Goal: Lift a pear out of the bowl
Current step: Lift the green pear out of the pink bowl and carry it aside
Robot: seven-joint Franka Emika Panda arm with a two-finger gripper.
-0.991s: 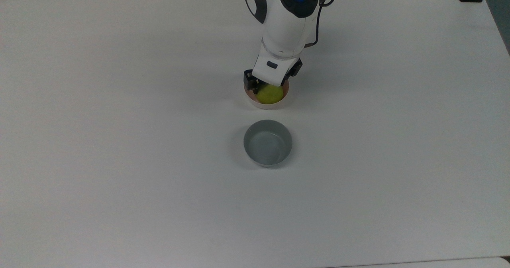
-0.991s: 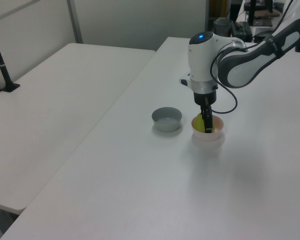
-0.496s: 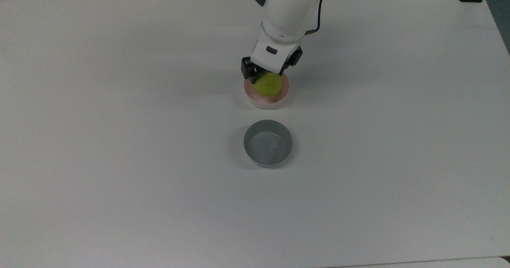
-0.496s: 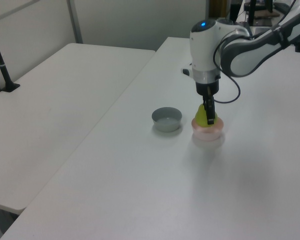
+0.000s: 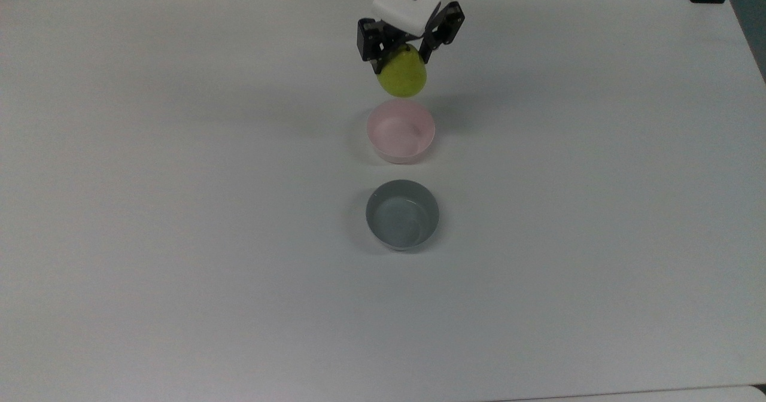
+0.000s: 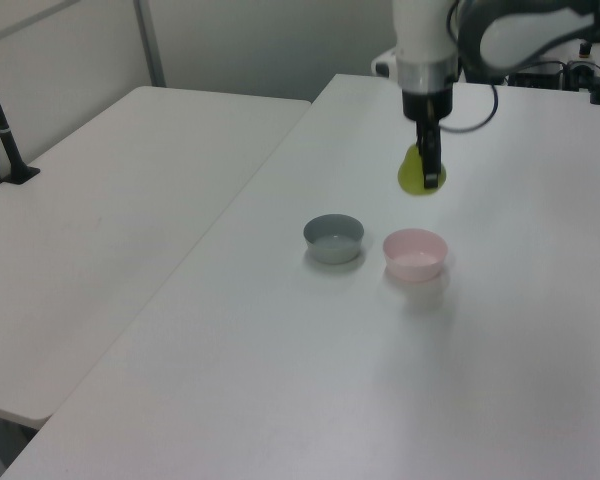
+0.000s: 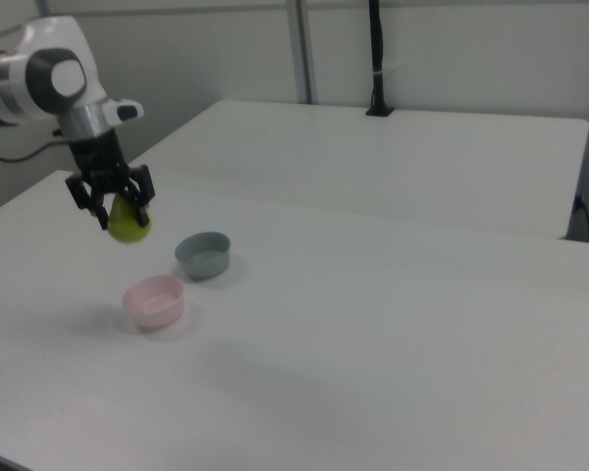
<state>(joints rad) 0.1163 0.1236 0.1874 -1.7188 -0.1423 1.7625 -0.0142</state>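
The pincer [image 5: 405, 58] is pinching the pear [image 5: 403, 77] around its wide body at the top view's upper centre, holding it clear above the empty pink bowl [image 5: 400, 131] on the tabletop [image 5: 179, 240], so the pick appears complete.

- The pear [image 5: 402, 77] has been lifted clear out of the bowl [image 5: 400, 131].
- The gripper [image 5: 401, 55], clamped on it, has been raised well above the bowl.

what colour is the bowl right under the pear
Pale pink bowl, below the held pear; clearest in the top view.
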